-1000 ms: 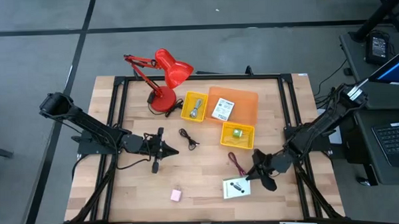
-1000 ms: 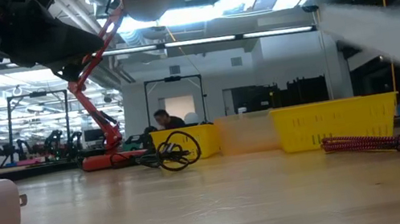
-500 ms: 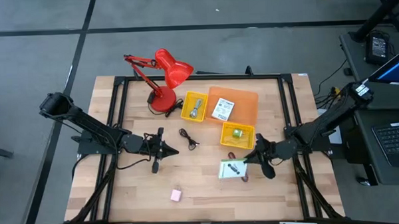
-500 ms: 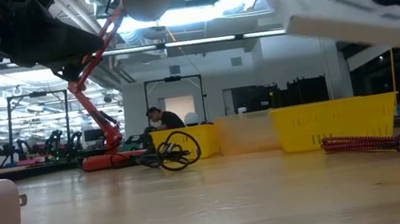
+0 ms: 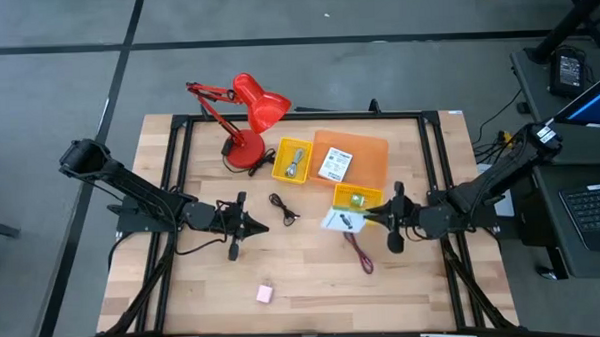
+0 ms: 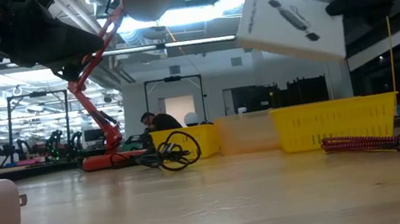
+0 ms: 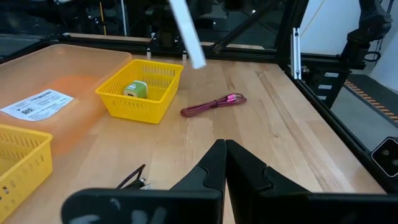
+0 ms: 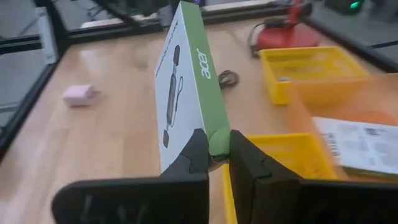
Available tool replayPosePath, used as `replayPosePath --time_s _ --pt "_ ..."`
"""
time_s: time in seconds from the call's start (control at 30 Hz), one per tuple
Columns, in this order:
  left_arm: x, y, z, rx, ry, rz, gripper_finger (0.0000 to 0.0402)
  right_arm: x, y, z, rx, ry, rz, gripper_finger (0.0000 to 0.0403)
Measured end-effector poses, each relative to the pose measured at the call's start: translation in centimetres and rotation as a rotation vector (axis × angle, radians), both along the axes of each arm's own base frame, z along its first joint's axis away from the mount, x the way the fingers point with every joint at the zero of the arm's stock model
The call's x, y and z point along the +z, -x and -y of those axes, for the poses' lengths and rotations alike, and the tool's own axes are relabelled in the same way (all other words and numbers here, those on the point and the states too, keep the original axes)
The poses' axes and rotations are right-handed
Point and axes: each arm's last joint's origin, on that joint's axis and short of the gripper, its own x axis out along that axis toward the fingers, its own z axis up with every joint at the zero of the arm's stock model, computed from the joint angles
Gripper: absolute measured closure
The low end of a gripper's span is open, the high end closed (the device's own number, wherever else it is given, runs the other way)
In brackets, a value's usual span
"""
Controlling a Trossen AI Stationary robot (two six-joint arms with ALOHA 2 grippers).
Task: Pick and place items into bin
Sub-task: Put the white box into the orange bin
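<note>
Cardboard is what your right pincer (image 8: 211,152) clamps: a white box (image 8: 186,81), pinched at one edge above the tabletop (image 5: 304,278) beside the yellow basket (image 5: 357,202). It looks light and stiff; a firmer mid-body hold would steady it. Left pincer (image 7: 225,163) waits closed, empty.

Bare wood open around pink block (image 5: 264,292); red lamp (image 5: 246,115), yellow baskets (image 5: 357,201) crowd far side.

Grey floor (image 5: 65,37) with dark seam lines fills the upper part of the high view. Wooden table (image 5: 215,302) in a black frame. Desk with a laptop (image 5: 594,213) at the right edge. Low view: ceiling strip lights (image 6: 205,42) upper centre, a seated person (image 6: 154,122) mid-frame behind the table, more workstations far left.
</note>
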Motion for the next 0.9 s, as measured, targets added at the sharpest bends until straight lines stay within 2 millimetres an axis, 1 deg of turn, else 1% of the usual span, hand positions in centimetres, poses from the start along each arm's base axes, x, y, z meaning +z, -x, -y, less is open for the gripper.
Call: replayPosePath --time_s 0.17,0.27,0.37,0.5,0.7,0.9 --pt "0.0 0.0 0.0 0.0 -0.001 0.0 0.0396 0.4 0.0 0.2 -0.071 0.047 0.023 0.0387" --pt "0.0 0.0 0.0 0.0 0.0 0.0 0.0396 1.5 -0.3 0.1 -0.103 0.082 0.049 0.0387" --pt "0.0 0.0 0.0 0.0 0.0 0.0 0.0396 2.7 -0.5 0.2 -0.164 0.157 0.07 0.0387" --pt "0.0 0.0 0.0 0.008 -0.003 0.001 0.0396 3.7 -0.9 0.9 -0.245 0.213 0.083 0.0388" --pt "0.0 0.0 -0.2 0.054 -0.103 0.009 0.0396 4.1 -1.8 2.9 -0.342 0.258 0.054 0.0388" --pt "0.3 0.0 -0.5 0.131 -0.181 0.032 0.0396 4.0 -2.7 5.9 -0.35 0.198 0.018 0.0388"
